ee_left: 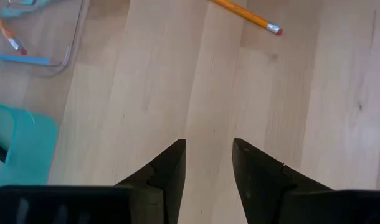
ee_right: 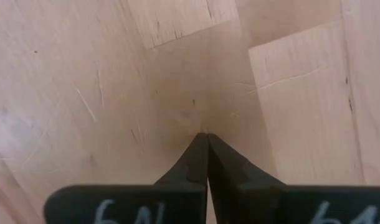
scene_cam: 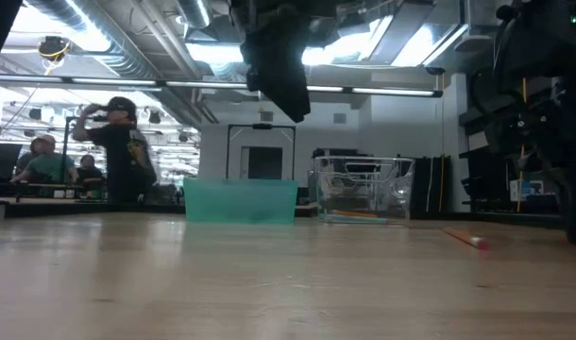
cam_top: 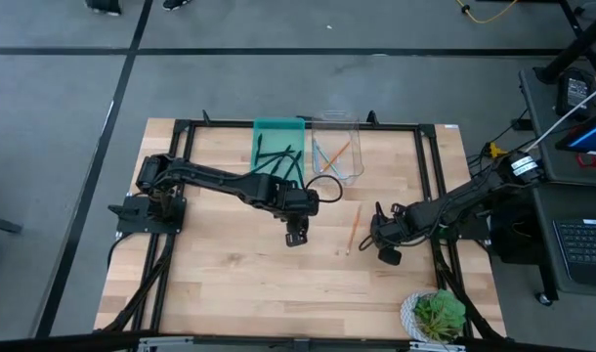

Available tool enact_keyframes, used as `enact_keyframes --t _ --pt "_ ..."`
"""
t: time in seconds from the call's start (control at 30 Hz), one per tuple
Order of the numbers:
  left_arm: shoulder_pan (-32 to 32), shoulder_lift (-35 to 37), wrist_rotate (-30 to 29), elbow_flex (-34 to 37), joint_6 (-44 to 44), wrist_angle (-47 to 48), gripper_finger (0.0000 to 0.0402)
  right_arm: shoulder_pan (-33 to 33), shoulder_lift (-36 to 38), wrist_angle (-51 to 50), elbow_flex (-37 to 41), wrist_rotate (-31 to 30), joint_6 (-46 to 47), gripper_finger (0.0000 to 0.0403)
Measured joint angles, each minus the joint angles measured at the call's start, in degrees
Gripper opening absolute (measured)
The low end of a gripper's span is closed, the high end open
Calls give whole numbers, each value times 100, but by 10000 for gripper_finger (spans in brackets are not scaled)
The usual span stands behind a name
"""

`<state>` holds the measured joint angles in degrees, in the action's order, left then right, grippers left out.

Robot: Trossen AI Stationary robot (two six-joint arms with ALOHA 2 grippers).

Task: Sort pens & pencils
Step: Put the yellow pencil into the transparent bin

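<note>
Lying loose on the worktop [cam_top: 230, 264] near the clear bin [cam_top: 337, 147], the orange pencil [cam_top: 354, 227] looks light, stiff, roll-prone; best pinched mid-shaft. Left gripper [cam_top: 295, 237] fingers apart, right gripper [cam_top: 380, 246] fingers together, nothing held.

We see our left gripper [ee_left: 209, 163] with its fingers parted over bare wooden table [ee_left: 146, 93], holding nothing. An orange pencil [ee_left: 246, 15] lies ahead; a clear bin [ee_left: 70, 55] and teal bin [ee_left: 28, 149] sit aside.
</note>
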<state>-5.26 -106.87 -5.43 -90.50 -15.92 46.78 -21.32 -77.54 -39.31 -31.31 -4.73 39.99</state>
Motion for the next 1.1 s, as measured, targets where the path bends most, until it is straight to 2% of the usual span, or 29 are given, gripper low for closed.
enact_keyframes --t 0.23,0.4,0.73,0.87,1.1 --pt "-2 -2 0 0 0 -8 124 -2 123 13 -28 -71 5 3" --pt "0 -2 0 0 0 -19 124 79 470 49 -370 -697 -150 3" --pt "-17 -4 0 0 0 -143 124 1244 494 984 -540 -641 -1448 3" --pt "-39 -4 0 0 0 -137 124 1679 468 1050 -540 -614 -1556 3" --pt "-92 -4 -92 0 2 -154 124 2136 31 1293 -538 -911 -1657 3"
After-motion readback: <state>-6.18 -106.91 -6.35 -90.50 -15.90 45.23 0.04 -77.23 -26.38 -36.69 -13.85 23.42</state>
